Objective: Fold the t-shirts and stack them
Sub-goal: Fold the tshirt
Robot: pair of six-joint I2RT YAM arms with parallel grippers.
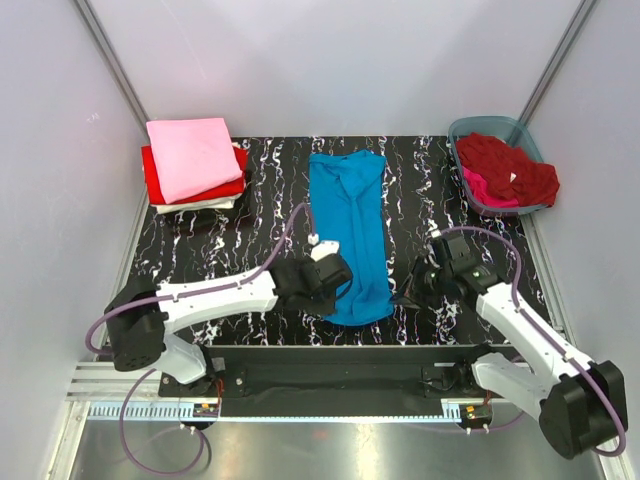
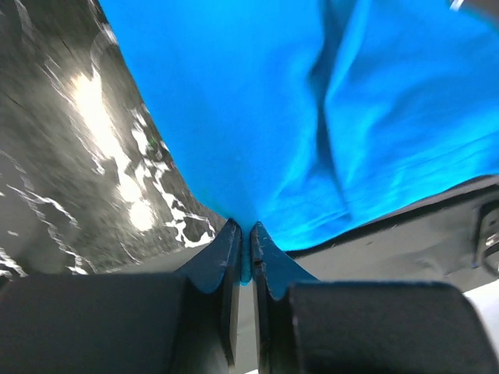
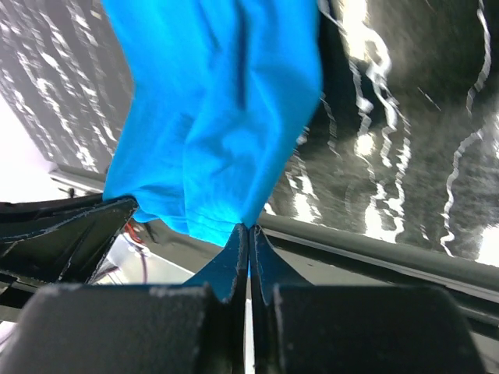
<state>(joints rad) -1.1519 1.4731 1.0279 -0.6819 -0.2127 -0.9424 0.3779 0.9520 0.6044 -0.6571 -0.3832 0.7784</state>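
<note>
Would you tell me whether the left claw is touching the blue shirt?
Touching. The left wrist view shows the left claw pinched on the edge of the blue shirt, with cloth between its tips.

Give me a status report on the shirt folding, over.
Left claw and right claw both pinched on blue shirt, near end. Shirt lies lengthwise, centre. Folded stack far left, tub far right; nothing blocking.

Pale grey walls (image 1: 300, 60) enclose a black marbled table (image 1: 410, 200)
</note>
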